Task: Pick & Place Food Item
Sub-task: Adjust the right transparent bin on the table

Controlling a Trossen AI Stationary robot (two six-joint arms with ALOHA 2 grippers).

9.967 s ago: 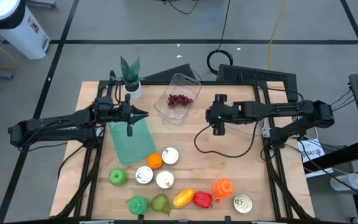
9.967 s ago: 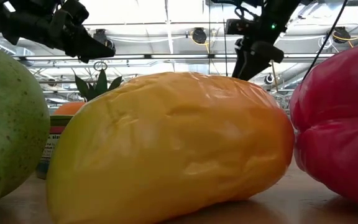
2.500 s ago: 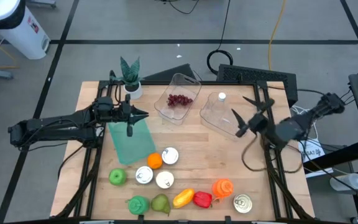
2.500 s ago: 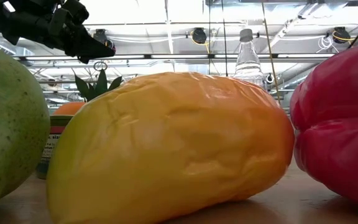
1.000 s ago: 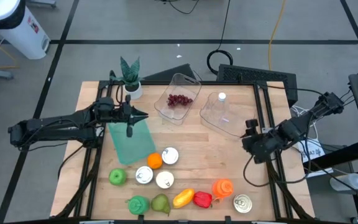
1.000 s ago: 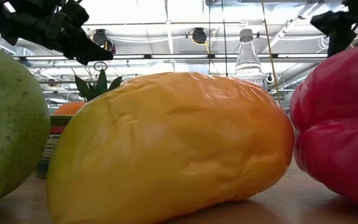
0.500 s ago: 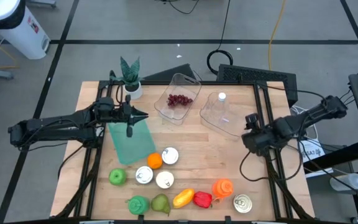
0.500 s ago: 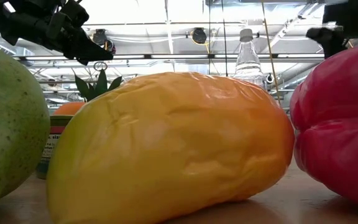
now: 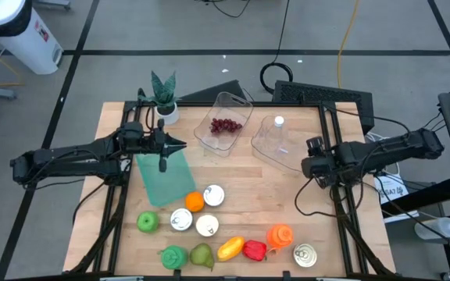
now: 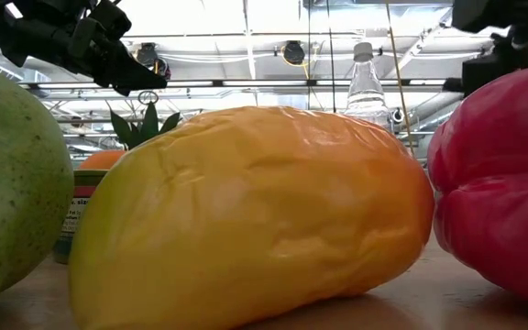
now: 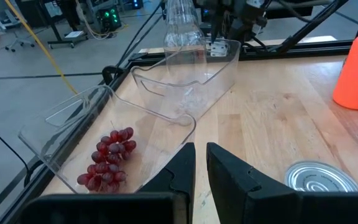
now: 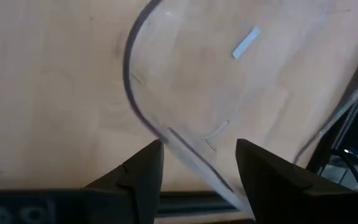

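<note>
While the right hand (image 9: 312,165) hovers part open and empty over the near rim of the clear bin (image 9: 276,145) holding the bottle (image 9: 279,123), it should descend straddling that wall squarely; the left hand (image 9: 162,148), pinched shut on nothing, waits above the green cloth (image 9: 162,178).

2 matte-black jointed arms w/ black cables, blunt 2-finger hands.

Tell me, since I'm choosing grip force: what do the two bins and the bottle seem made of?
Bin with grapes and second bin: apparently clear, glossy, thin rigid plastic; the table shows through. Bottle standing in the second bin: likely clear plastic, white cap in the high view.
</note>
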